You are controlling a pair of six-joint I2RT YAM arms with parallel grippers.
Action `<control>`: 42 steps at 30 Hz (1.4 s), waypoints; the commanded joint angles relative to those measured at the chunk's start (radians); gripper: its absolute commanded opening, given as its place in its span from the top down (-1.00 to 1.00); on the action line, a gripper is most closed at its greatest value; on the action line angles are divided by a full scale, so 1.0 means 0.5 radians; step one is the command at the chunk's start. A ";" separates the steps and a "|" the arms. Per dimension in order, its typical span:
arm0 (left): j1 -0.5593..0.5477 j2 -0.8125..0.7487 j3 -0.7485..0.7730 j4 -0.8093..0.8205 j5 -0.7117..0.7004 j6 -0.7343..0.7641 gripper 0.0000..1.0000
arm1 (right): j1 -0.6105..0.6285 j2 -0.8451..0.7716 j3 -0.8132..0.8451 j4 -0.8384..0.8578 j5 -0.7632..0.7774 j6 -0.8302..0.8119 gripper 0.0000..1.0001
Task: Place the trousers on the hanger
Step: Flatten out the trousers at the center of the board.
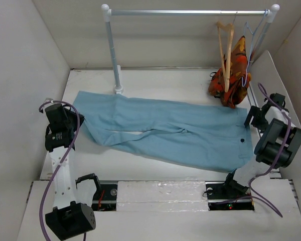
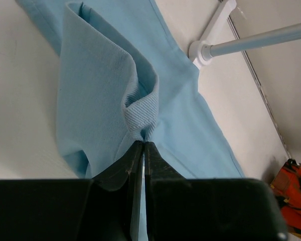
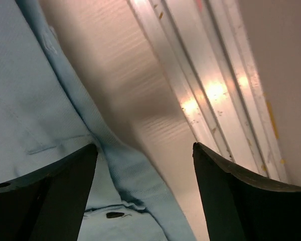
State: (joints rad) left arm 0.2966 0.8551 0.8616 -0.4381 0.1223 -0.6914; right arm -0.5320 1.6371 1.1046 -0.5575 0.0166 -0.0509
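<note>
The light-blue trousers (image 1: pixel 165 130) lie spread flat across the table, legs to the left and waist to the right, with a small dark button (image 1: pixel 242 141) near the waistband. My left gripper (image 1: pixel 78 120) sits at the leg ends. In the left wrist view it (image 2: pixel 143 144) is shut on a raised fold of the trousers (image 2: pixel 100 90). My right gripper (image 1: pixel 249 120) hovers at the waist end. In the right wrist view it (image 3: pixel 144 146) stands open over the waistband edge of the trousers (image 3: pixel 30 100), holding nothing. The wooden hanger (image 1: pixel 226 50) hangs from the rail at the back right.
A clothes rack with a metal rail (image 1: pixel 190 12) and a white post (image 1: pixel 113 55) stands at the back. An orange-red patterned garment (image 1: pixel 231 80) and a thin wire hanger (image 1: pixel 248 55) hang beside the wooden one. White walls enclose the table. A metal track (image 3: pixel 210 90) runs beside the waistband.
</note>
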 commanded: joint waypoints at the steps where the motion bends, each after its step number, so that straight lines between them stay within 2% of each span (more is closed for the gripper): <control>1: -0.004 -0.001 -0.036 0.094 0.050 0.057 1.00 | -0.049 0.082 0.040 0.062 -0.177 -0.189 -0.65; 5: -0.004 0.035 -0.091 0.146 0.059 0.045 1.00 | -0.050 0.189 -0.040 0.149 -0.465 -0.208 -0.66; 8: -0.004 0.057 -0.115 0.164 0.029 0.045 1.00 | -0.050 0.248 -0.092 0.185 -0.588 -0.205 -0.56; 10: -0.004 0.057 -0.131 0.171 -0.005 0.051 1.00 | -0.050 0.239 -0.144 0.237 -0.631 -0.159 -0.29; 12: -0.004 0.054 -0.140 0.168 -0.017 0.051 1.00 | -0.050 0.245 -0.135 0.213 -0.647 -0.128 0.09; 14: -0.004 0.042 -0.155 0.165 -0.036 0.048 1.00 | -0.050 0.266 -0.126 0.180 -0.690 -0.122 0.27; 15: -0.004 0.036 -0.161 0.158 -0.048 0.054 1.00 | -0.050 0.269 -0.129 0.161 -0.708 -0.113 0.43; 17: -0.004 0.032 -0.171 0.149 -0.076 0.067 1.00 | -0.050 0.236 -0.187 0.167 -0.763 -0.107 0.55; 18: -0.004 0.026 -0.174 0.143 -0.088 0.070 1.00 | -0.050 0.220 -0.209 0.167 -0.769 -0.098 0.87; 19: -0.004 0.029 -0.177 0.134 -0.091 0.076 1.00 | -0.050 0.196 -0.230 0.176 -0.769 -0.070 1.00; 22: -0.004 0.023 -0.174 0.128 -0.082 0.079 1.00 | -0.050 0.089 -0.276 0.222 -0.705 0.006 1.00; 25: -0.004 0.023 -0.155 0.094 -0.106 0.085 1.00 | -0.050 0.027 -0.117 0.183 -0.577 0.059 1.00; 30: -0.004 -0.001 -0.174 0.023 -0.156 0.122 1.00 | -0.010 0.168 0.498 -0.035 -0.304 0.010 1.00; 31: -0.004 -0.007 -0.198 0.002 -0.177 0.131 1.00 | 0.008 0.229 0.609 -0.124 -0.206 -0.030 0.13; 32: -0.004 -0.007 -0.207 -0.007 -0.180 0.137 1.00 | 0.009 0.245 0.680 -0.179 -0.199 -0.054 -0.07; 33: -0.004 -0.007 -0.208 -0.007 -0.180 0.137 1.00 | 0.009 0.245 0.681 -0.180 -0.199 -0.055 -0.07; 34: -0.004 -0.007 -0.208 -0.010 -0.177 0.134 1.00 | 0.009 0.233 0.699 -0.186 -0.205 -0.058 -0.26; 36: -0.004 -0.007 -0.211 -0.007 -0.131 0.104 1.00 | 0.009 0.144 0.715 -0.207 -0.232 -0.006 -0.36; 39: -0.004 -0.017 -0.247 0.042 0.001 0.027 1.00 | -0.013 -0.037 0.611 -0.201 -0.312 0.083 -0.39; 40: -0.004 -0.026 -0.263 0.054 0.037 0.006 1.00 | -0.013 -0.186 0.544 -0.210 -0.312 0.096 -0.38; 42: -0.004 -0.038 -0.296 0.082 0.139 -0.016 1.00 | -0.013 -0.365 0.363 -0.244 -0.334 0.187 -0.30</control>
State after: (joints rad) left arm 0.2966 0.8612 0.7395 -0.4267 0.1093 -0.6716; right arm -0.5354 1.6089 1.3510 -0.6258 -0.1410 -0.0238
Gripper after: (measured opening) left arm 0.006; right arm 0.661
